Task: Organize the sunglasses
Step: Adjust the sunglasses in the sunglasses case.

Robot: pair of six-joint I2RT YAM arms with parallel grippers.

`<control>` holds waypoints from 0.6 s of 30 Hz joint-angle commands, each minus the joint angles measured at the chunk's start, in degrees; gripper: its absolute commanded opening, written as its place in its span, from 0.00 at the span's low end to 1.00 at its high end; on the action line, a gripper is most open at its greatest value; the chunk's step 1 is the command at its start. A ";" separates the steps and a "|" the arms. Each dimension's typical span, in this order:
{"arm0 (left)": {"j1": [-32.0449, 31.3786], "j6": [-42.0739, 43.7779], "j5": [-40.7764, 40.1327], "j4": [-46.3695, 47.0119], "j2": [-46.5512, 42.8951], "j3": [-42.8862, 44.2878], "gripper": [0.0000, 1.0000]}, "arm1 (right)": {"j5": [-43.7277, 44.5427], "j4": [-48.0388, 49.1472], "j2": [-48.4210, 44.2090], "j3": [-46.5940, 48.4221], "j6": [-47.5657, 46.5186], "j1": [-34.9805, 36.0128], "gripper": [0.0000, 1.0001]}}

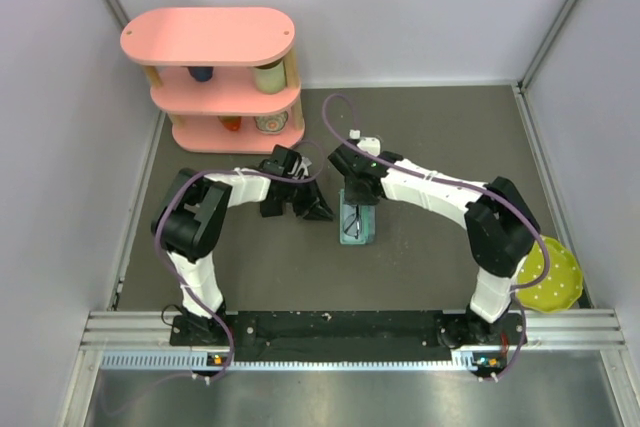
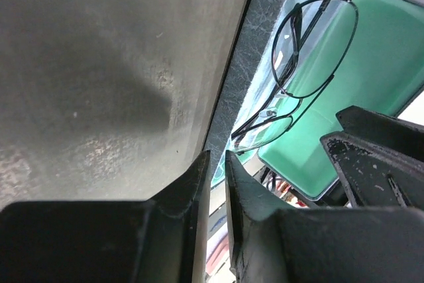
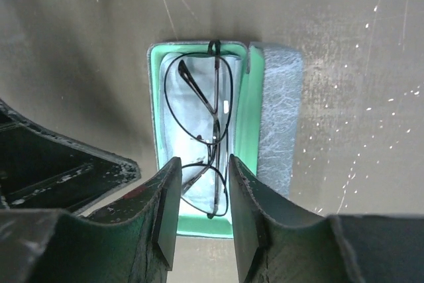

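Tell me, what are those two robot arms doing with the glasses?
The thin wire sunglasses are lying inside an open green-lined case. The right pincer hangs just above them with its fingers apart, not gripping anything. The left pincer sits at the side of the case, nearly closed. It's hard to tell if it is pinching the case's edge.

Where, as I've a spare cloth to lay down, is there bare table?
Bare table from the pink shelf to the right wall, and the near strip between the arm bases. Crowded mid-table: left gripper and right gripper meet at the open case.
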 commanded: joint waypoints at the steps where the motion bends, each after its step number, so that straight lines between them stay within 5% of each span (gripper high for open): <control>1: -1.79 -2.14 -0.05 1.83 1.71 0.07 0.18 | 3.51 -3.81 1.87 3.58 1.52 1.42 0.33; 14: -3.46 -3.64 -0.05 2.09 4.27 0.78 0.14 | 4.84 -5.93 4.68 4.55 4.07 1.86 0.30; 18: -3.55 -3.72 0.30 2.36 4.71 0.86 0.14 | 5.01 -6.01 5.91 5.51 3.28 2.12 0.22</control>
